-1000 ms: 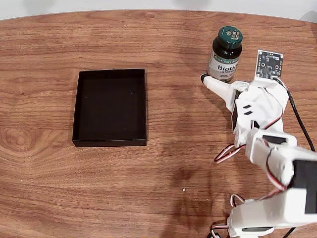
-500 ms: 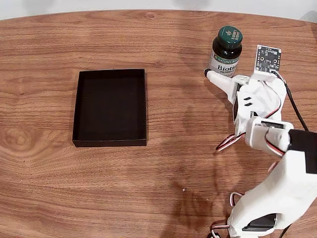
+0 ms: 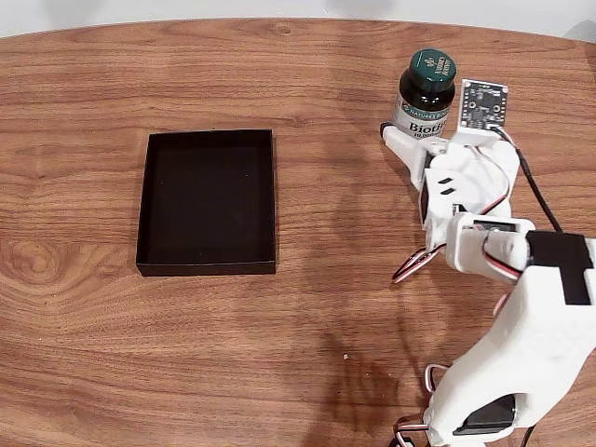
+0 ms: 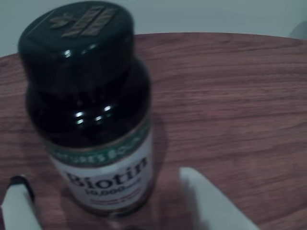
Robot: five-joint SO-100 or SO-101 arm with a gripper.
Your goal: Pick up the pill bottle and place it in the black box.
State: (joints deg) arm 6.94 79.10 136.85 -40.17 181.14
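The pill bottle, dark amber with a dark green cap and a white "Biotin" label, stands upright at the table's far right in the fixed view. My gripper is open just in front of it, and one white finger reaches past the left of its base. In the wrist view the bottle is close and upright, its lower part between my gripper's two fingers, one at its left and one at its right. Whether the fingers touch it I cannot tell. The black box lies empty at centre left.
The wooden table has bare surface between box and bottle. Its curved far edge runs just behind the bottle. My white arm and its cables fill the lower right corner.
My arm has reached farther toward the bottle and shifted slightly left, so the fingers now sit on either side of its base. Bottle and box have stayed where they were.
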